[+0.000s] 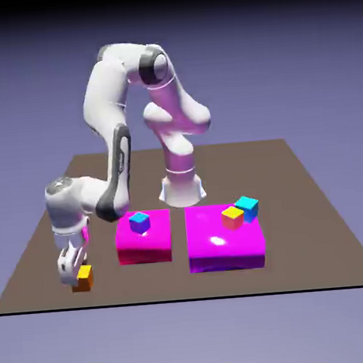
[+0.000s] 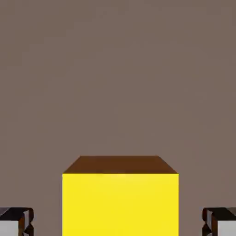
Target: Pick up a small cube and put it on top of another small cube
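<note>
The small cube (image 1: 84,278), orange with a yellow top, rests on the brown table near its front left corner. My gripper (image 1: 75,274) is lowered around it, pointing down. In the hand view the cube (image 2: 120,203) fills the space between the two grey fingertips (image 2: 16,221), yellow face toward the camera. A strip of table shows on each side between cube and fingertip, so the jaws stand open and do not touch it. A blue-and-purple small cube (image 1: 139,222) sits on the left magenta block (image 1: 144,247).
A larger magenta block (image 1: 225,252) lies to the exterior view's right. It carries a cube with a yellow top and pinkish-red sides (image 1: 233,217) and a cyan cube (image 1: 247,207) just behind it. The robot's base (image 1: 182,186) stands behind both blocks.
</note>
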Action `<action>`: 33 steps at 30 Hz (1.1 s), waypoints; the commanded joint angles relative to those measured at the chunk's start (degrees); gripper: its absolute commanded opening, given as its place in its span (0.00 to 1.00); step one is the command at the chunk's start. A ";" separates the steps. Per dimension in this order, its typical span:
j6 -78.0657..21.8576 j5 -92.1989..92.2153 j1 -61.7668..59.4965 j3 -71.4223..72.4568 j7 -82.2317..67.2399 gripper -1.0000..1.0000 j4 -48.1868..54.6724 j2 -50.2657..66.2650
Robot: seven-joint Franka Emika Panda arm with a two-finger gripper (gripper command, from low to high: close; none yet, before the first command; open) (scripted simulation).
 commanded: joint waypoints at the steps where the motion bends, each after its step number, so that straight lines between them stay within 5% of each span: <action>1: 0.00 0.00 0.00 0.00 0.00 0.00 0.00 0.00; 6: -7.86 -1.43 1.67 -0.95 0.30 0.00 -2.53 -10.37; 29: -24.99 1.65 49.20 15.77 -51.38 0.00 -32.68 -58.13; 33: -20.06 2.08 47.87 17.67 -51.73 0.00 -34.17 -54.73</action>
